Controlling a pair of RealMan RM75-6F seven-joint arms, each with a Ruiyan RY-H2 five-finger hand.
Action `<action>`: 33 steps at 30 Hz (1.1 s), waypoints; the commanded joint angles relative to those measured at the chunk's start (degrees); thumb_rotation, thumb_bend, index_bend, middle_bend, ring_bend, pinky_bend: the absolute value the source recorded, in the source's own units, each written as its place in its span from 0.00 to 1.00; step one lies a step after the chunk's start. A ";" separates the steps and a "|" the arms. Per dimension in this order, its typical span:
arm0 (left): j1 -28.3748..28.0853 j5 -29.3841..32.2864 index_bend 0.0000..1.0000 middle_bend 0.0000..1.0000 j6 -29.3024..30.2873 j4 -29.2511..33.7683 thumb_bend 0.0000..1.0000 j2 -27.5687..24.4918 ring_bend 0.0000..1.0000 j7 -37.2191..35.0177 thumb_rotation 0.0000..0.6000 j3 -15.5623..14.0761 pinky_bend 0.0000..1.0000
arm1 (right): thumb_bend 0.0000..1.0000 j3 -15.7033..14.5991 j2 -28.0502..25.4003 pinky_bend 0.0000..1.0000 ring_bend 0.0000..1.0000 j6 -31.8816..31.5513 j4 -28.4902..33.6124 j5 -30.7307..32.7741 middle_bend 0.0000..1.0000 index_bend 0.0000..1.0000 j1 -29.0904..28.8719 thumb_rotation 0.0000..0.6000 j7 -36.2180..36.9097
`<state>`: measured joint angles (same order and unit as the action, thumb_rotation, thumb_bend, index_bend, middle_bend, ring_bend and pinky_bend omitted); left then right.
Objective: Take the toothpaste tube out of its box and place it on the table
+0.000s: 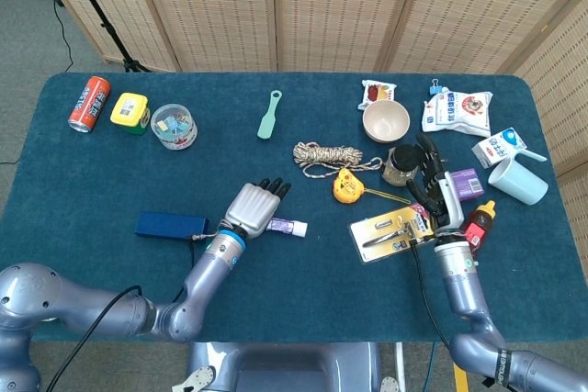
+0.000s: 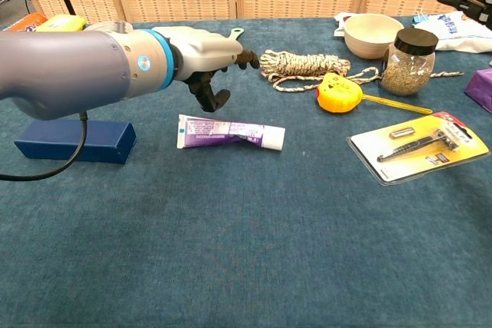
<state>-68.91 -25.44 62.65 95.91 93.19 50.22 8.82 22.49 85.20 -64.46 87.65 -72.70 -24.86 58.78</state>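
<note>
The tube (image 2: pixel 229 131) is purple with a white cap; the box (image 2: pixel 73 140) is dark blue on a teal table (image 2: pixel 254 251). The left hand (image 2: pixel 201 55) is silver-grey with black fingers (image 2: pixel 247 58), the tape measure (image 2: pixel 339 92) yellow.
</note>
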 commanded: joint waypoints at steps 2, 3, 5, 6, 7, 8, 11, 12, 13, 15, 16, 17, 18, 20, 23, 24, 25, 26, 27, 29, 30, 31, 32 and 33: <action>2.58 -2.24 0.06 0.10 1.78 3.16 0.61 -3.27 0.15 -2.55 1.00 -0.42 0.37 | 0.00 -0.85 -0.90 0.00 0.00 0.27 -1.25 -0.71 0.00 0.00 0.06 0.47 -1.65; 3.59 -3.35 0.07 0.10 2.52 4.31 0.61 -4.56 0.15 -3.40 1.00 -0.80 0.37 | 0.00 -1.22 -1.29 0.00 0.00 0.35 -1.67 -1.05 0.00 0.00 0.12 0.47 -2.19; 5.75 -5.43 0.08 0.10 4.45 6.12 0.61 -6.85 0.15 -5.07 1.00 -1.65 0.37 | 0.00 -2.08 -2.31 0.00 0.00 0.66 -2.66 -2.00 0.00 0.00 0.14 0.47 -3.63; 6.69 -6.39 0.08 0.10 5.03 6.80 0.61 -7.76 0.15 -5.90 1.00 -2.06 0.37 | 0.00 -2.28 -2.64 0.00 0.00 1.06 -3.31 -2.32 0.00 0.00 -0.15 0.49 -4.33; 7.30 -7.04 0.09 0.10 5.30 7.26 0.61 -8.33 0.15 -6.47 1.00 -2.34 0.37 | 0.00 -2.42 -2.83 0.00 0.00 1.26 -3.66 -2.55 0.00 0.00 -0.30 0.52 -4.68; 8.28 -7.79 0.09 0.10 5.77 7.88 0.61 -9.14 0.15 -7.47 1.00 -2.67 0.37 | 0.00 -2.69 -3.10 0.00 0.00 1.42 -4.19 -2.94 0.00 0.00 -0.47 0.56 -5.31; 11.22 -10.13 0.09 0.10 7.14 9.43 0.61 -11.28 0.16 -10.41 1.00 -3.84 0.37 | 0.00 -3.72 -3.95 0.00 0.00 1.27 -5.43 -4.17 0.00 0.00 -0.53 0.72 -7.60; 11.95 -10.88 0.09 0.10 7.54 9.72 0.61 -11.79 0.16 -11.03 1.00 -4.24 0.37 | 0.00 -3.93 -4.09 0.00 0.00 1.14 -5.78 -4.40 0.00 0.00 -0.54 0.78 -8.29; 12.67 -11.73 0.10 0.11 7.97 9.95 0.61 -12.30 0.17 -11.55 1.00 -4.70 0.37 | 0.00 -4.12 -4.24 0.00 0.00 0.99 -6.04 -4.59 0.00 0.00 -0.51 0.83 -8.86; 14.92 -14.45 0.10 0.12 9.64 10.32 0.61 -13.69 0.17 -13.11 1.00 -6.04 0.37 | 0.00 -4.66 -4.93 0.00 0.00 1.02 -6.43 -5.07 0.00 0.00 -0.49 0.90 -9.92; 16.07 -15.92 0.11 0.12 10.58 10.34 0.61 -14.24 0.17 -13.97 1.00 -6.63 0.37 | 0.00 -4.87 -5.28 0.00 0.00 1.03 -6.63 -5.23 0.00 0.00 -0.50 0.93 -10.47; 17.57 -17.80 0.11 0.12 11.63 10.33 0.61 -15.06 0.17 -15.15 1.00 -7.42 0.37 | 0.00 -5.07 -5.66 0.00 0.00 1.11 -6.89 -5.15 0.00 0.00 -0.50 0.95 -11.34; 18.73 -18.98 0.12 0.12 12.41 10.36 0.61 -15.70 0.18 -16.15 1.00 -7.88 0.37 | 0.00 -5.33 -6.02 0.00 0.00 1.24 -7.04 -5.30 0.00 0.00 -0.54 0.97 -12.03; 21.80 -21.77 0.14 0.13 14.63 10.27 0.60 -17.35 0.19 -19.17 1.00 -8.83 0.37 | 0.00 -6.06 -6.85 0.00 0.00 1.23 -7.74 -5.82 0.00 0.00 -0.53 0.99 -14.18; 26.14 -26.01 0.17 0.13 17.62 9.79 0.61 -19.77 0.19 -23.71 1.00 -10.65 0.37 | 0.00 -8.03 -8.95 0.00 0.00 0.34 -7.25 -6.90 0.00 0.00 0.89 1.00 -17.19; 27.21 -27.63 0.17 0.14 18.08 9.37 0.61 -20.36 0.19 -25.00 1.00 -11.15 0.37 | 0.00 -8.39 -9.47 0.00 0.00 0.14 -7.16 -7.10 0.00 0.00 1.11 1.00 -18.05; 28.68 -29.13 0.18 0.14 19.17 8.92 0.61 -21.27 0.19 -26.41 1.00 -11.76 0.37 | 0.00 -8.86 -10.11 0.00 0.00 -0.03 -7.47 -7.26 0.00 0.00 1.38 1.00 -19.71; 29.84 -30.58 0.18 0.15 19.97 8.58 0.61 -21.92 0.20 -27.62 1.00 -12.15 0.37 | 0.00 -8.95 -10.37 0.00 0.00 -0.49 -7.38 -7.19 0.00 0.00 1.62 1.00 -20.66; 30.75 -31.75 0.18 0.15 20.49 8.25 0.61 -22.33 0.20 -28.55 1.00 -12.33 0.37 | 0.00 -9.06 -10.59 0.00 0.00 -0.77 -7.23 -7.12 0.00 0.00 1.78 1.00 -21.38; 32.39 -33.13 0.20 0.16 21.65 7.67 0.61 -22.98 0.20 -29.99 1.00 -12.44 0.37 | 0.00 -9.38 -11.11 0.00 0.00 -1.24 -7.14 -7.18 0.00 0.00 2.07 1.00 -23.00; 33.37 -33.79 0.20 0.16 22.30 7.34 0.61 -23.36 0.20 -30.78 1.00 -12.50 0.37 | 0.00 -9.55 -11.30 0.00 0.00 -1.76 -7.25 -7.28 0.00 0.01 2.27 1.00 -24.32; 34.35 -34.30 0.22 0.17 22.91 7.06 0.61 -23.70 0.21 -31.50 1.00 -12.53 0.37 | 0.00 -9.83 -11.48 0.00 0.00 -2.22 -7.44 -7.45 0.00 0.03 2.46 1.00 -25.88; 35.29 -34.81 0.22 0.18 23.47 6.77 0.61 -23.99 0.21 -32.17 1.00 -12.55 0.37 | 0.00 -10.13 -11.68 0.00 0.00 -2.61 -7.62 -7.60 0.00 0.04 2.64 1.00 -27.47; 36.18 -35.41 0.24 0.18 23.95 6.43 0.60 -24.27 0.22 -32.84 1.00 -12.62 0.37 | 0.00 -10.37 -11.82 0.00 0.00 -3.14 -7.80 -7.76 0.00 0.06 2.86 1.00 -28.94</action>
<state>-34.37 -59.66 85.24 103.24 69.97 18.91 -3.31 12.89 74.03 -66.36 80.20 -80.03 -22.64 32.72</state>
